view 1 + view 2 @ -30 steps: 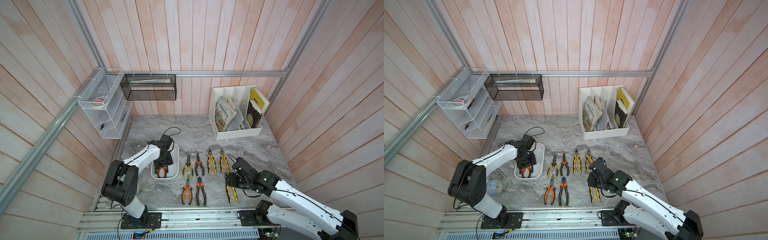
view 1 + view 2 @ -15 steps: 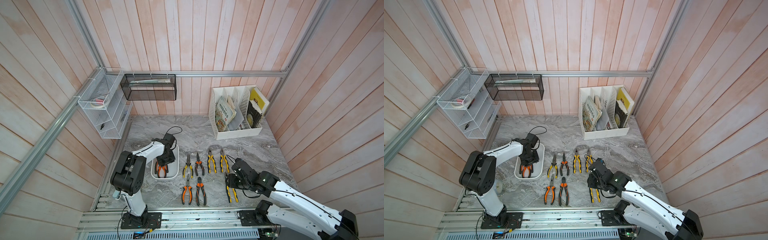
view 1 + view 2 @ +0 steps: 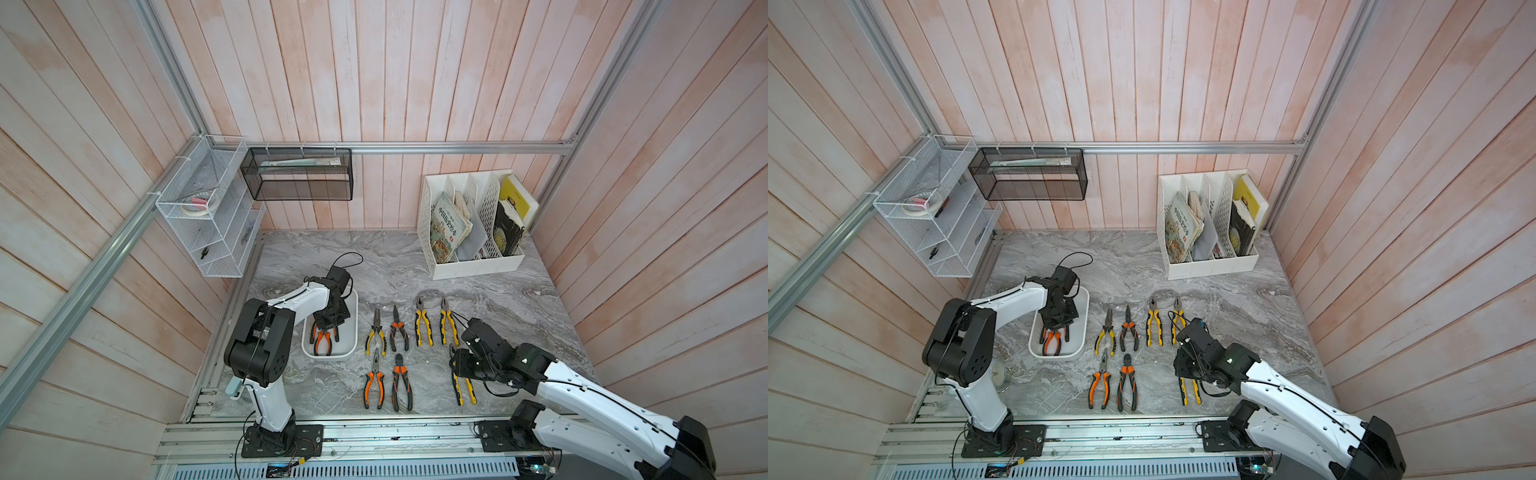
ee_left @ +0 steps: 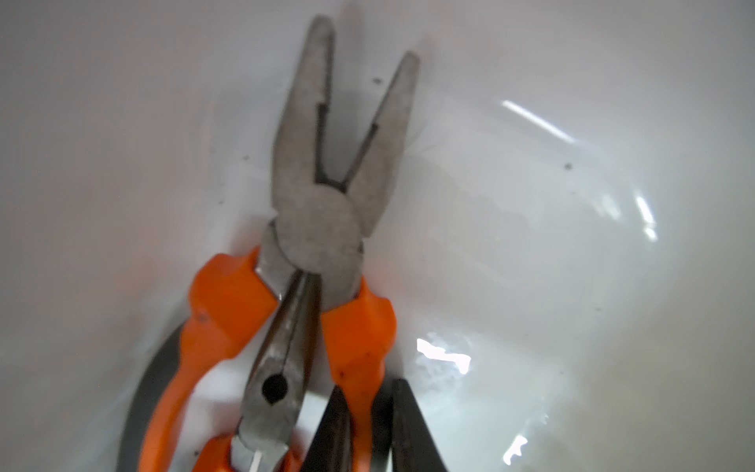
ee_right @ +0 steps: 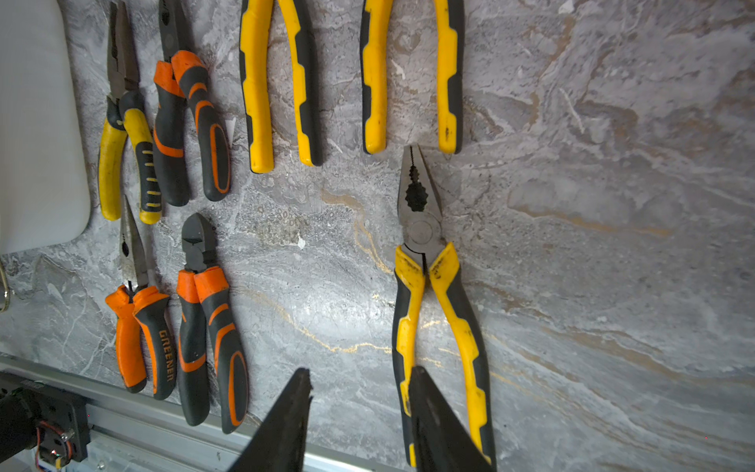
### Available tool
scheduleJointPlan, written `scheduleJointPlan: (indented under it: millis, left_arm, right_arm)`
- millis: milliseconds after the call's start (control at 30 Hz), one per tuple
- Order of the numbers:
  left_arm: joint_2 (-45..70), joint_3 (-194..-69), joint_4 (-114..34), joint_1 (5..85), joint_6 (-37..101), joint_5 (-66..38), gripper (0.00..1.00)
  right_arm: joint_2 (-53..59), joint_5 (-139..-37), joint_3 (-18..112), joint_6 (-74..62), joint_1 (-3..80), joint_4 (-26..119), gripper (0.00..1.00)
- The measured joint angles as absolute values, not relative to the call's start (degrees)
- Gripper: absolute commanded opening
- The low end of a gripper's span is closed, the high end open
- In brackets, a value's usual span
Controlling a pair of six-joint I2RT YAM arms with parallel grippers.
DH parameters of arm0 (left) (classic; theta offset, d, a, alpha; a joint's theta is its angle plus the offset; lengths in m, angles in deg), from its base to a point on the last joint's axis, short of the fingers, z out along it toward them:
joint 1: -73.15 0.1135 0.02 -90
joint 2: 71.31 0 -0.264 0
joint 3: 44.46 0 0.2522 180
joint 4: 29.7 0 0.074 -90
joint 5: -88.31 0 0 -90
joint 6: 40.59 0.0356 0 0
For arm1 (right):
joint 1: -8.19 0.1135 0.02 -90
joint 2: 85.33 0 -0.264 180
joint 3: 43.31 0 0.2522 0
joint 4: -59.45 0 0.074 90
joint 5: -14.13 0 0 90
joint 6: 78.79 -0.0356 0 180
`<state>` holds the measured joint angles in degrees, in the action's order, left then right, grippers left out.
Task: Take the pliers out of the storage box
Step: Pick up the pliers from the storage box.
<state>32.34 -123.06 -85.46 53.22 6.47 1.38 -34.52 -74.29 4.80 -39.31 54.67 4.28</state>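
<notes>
Left gripper shut tight on orange pliers, by one handle only | inside storage box, near left edge of table | danger: second pair poking between handles, could come up too, then fall | thin hold, could swing or slip

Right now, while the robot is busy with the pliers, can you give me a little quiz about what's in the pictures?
1. How many pliers lie on the table, outside the storage box?
2. True or false: the right gripper is clamped on a pair of pliers.
3. Where is the left gripper? A: inside the storage box. B: raised high over the table. C: lying on the table beside the box.
Key: 1. Seven. 2. False; it is open above the table with nothing in it. 3. A; it is shut on an orange handle of pliers in there.
</notes>
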Motion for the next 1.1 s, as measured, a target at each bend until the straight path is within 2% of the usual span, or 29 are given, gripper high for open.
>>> scheduleJointPlan:
  millis: [300,500,867,1100]
  left_arm:
    - [26.95,-123.15,-87.96,52.53,7.72,2.32,0.0]
    - [20.63,-129.21,-94.45,47.3,9.1,5.03,0.0]
    - [10.79,-129.82,-97.9,22.12,-4.74,5.01,0.0]
    - [10.29,-127.46,-93.29,6.25,-17.22,2.62,0.0]
  right_arm:
    - [-34.54,-76.56,3.38,-39.97,54.67,6.48,0.41]
    - [-35.55,-77.02,3.4,-41.34,54.67,7.4,0.39]
    - [-42.17,-71.08,8.73,-44.1,54.67,3.07,0.39]
    - [-46.04,-68.87,9.98,-45.89,54.67,0.8,0.38]
